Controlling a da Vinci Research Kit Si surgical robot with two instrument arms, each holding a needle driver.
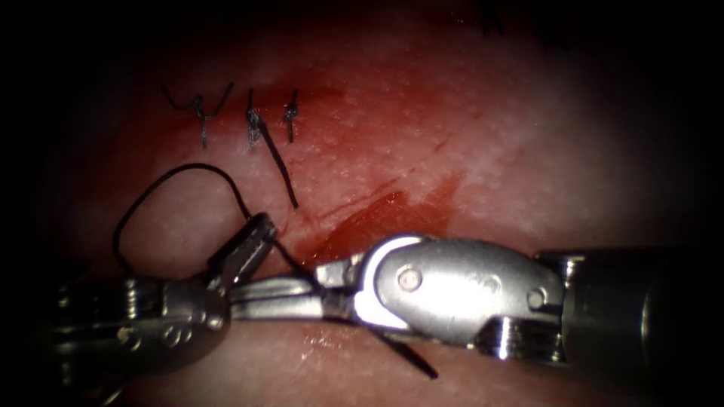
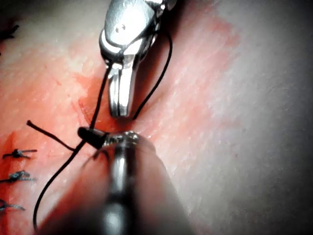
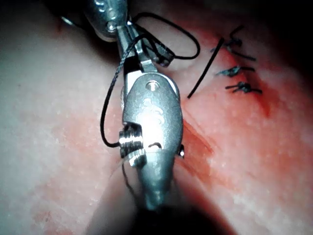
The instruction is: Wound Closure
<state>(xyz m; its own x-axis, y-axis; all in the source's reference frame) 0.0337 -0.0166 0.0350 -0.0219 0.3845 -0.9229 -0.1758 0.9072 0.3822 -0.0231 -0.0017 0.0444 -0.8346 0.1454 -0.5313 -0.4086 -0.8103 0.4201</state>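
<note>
The pale pink, glistening pork tissue (image 1: 528, 136) carries a slanting red cut (image 1: 377, 215) wet with red fluid (image 1: 392, 218). Three knotted dark stitches (image 1: 253, 120) with short cut ends sit in a row at the cut's upper left end. A thin black thread (image 1: 177, 175) arcs in a loop over the tissue left of the cut, and a loose end (image 1: 411, 356) trails out lower down, by the tools
</note>
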